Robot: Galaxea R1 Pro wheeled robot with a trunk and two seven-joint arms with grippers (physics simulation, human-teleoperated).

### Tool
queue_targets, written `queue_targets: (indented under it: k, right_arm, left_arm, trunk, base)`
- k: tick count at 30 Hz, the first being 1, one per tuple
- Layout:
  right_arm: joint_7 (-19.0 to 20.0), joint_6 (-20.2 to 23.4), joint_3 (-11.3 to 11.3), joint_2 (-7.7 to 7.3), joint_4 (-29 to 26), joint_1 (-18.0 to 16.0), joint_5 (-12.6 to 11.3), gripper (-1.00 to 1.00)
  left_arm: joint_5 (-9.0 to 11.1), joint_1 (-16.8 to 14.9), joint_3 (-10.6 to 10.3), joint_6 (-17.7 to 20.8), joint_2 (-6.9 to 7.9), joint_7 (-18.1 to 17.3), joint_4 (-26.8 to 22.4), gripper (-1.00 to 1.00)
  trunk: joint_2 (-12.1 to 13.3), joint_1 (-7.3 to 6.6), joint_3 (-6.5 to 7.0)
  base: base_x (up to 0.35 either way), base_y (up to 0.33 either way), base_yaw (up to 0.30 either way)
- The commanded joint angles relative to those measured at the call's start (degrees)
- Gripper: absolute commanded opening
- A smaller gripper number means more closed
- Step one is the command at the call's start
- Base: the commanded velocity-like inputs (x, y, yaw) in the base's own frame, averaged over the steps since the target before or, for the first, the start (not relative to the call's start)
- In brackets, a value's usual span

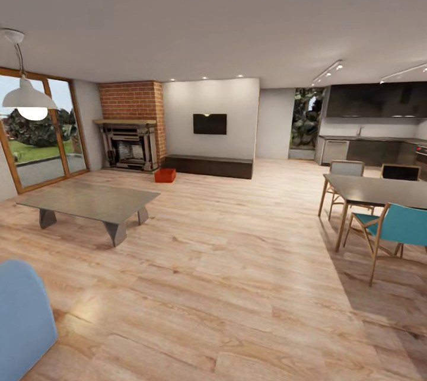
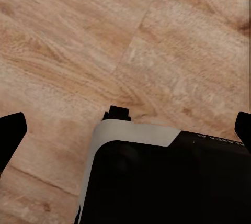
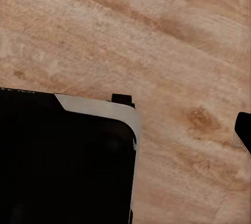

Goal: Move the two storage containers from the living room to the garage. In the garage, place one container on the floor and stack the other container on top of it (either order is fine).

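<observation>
A red-orange storage container [image 1: 165, 175] sits on the living room's wood floor [image 1: 225, 286], far ahead beside the brick fireplace [image 1: 130, 144]. From here I cannot tell whether it is one box or two. In the left wrist view my left gripper [image 2: 127, 129] hangs open over the planks, its black fingertips [image 2: 11, 129] at the picture's two sides and nothing between them. My right gripper [image 3: 125, 130] also looks open and empty; one fingertip [image 3: 243, 129] shows at the edge. Both hang beside my black, white-edged base [image 2: 157, 182].
A low grey coffee table [image 1: 89, 200] stands ahead on the left, a blue sofa corner [image 1: 24, 322] close at the lower left. A dining table [image 1: 373, 188] with a teal chair [image 1: 397, 227] fills the right. A dark bench [image 1: 207, 166] lies behind the container.
</observation>
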Motion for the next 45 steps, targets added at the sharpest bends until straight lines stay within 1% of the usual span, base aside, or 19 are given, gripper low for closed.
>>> queue_targets:
  k: [1,45]
  right_arm:
    - [0.1,-0.3,0.4,-0.01,0.2,-0.1,0.1,1.00]
    - [0.1,-0.3,0.3,-0.01,0.2,-0.1,0.1,1.00]
  left_arm:
    - [0.3,0.0,0.3,0.0,-0.01,0.1,0.0,1.00]
    - [0.3,0.0,0.2,-0.3,0.04,0.1,0.0,1.00]
  trunk:
    - [-0.1,0.04,-0.09]
    - [-0.1,0.04,-0.09]
  base:
    - [0.323,0.000,0.000]
    - [0.323,0.000,0.000]
